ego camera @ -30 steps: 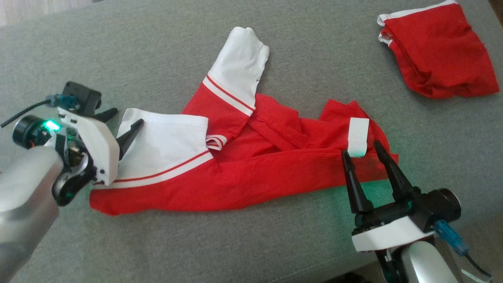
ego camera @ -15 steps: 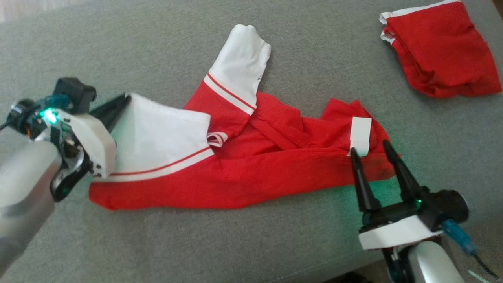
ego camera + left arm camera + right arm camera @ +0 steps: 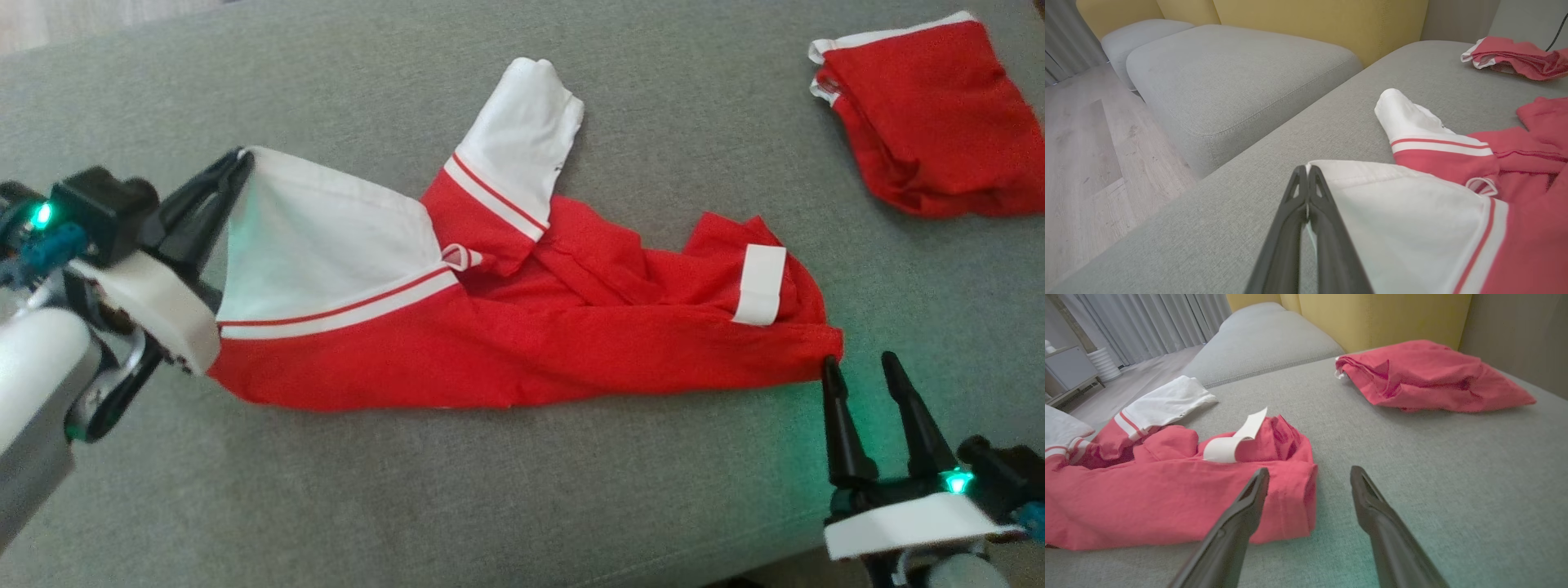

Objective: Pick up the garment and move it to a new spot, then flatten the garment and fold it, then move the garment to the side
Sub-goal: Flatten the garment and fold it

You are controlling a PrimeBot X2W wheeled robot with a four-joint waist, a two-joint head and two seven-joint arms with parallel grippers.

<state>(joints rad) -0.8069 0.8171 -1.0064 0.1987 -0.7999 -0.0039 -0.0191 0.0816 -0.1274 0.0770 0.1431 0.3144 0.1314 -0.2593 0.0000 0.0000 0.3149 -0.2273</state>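
Observation:
The garment (image 3: 506, 343) is a red top with white sleeves and white-red stripes, lying stretched across the grey sofa cushion (image 3: 457, 506). My left gripper (image 3: 238, 157) is shut on the corner of its white end and holds that corner raised off the cushion; the left wrist view shows the two fingers pressed together on the white edge (image 3: 1314, 163). My right gripper (image 3: 861, 361) stands open just off the garment's right red corner (image 3: 1298, 498), with its left fingertip at that corner and nothing between the fingers.
A second red garment (image 3: 931, 122) lies bunched at the cushion's far right; it is also in the right wrist view (image 3: 1425, 375). Another grey cushion (image 3: 1229, 77) and wooden floor (image 3: 1081, 155) lie beyond the left edge, with a yellow backrest (image 3: 1306, 20) behind.
My left gripper shut on the white corner and lifted it up and to the left. My right gripper moved off the red end, mostly to the right and a little toward the front edge, still open.

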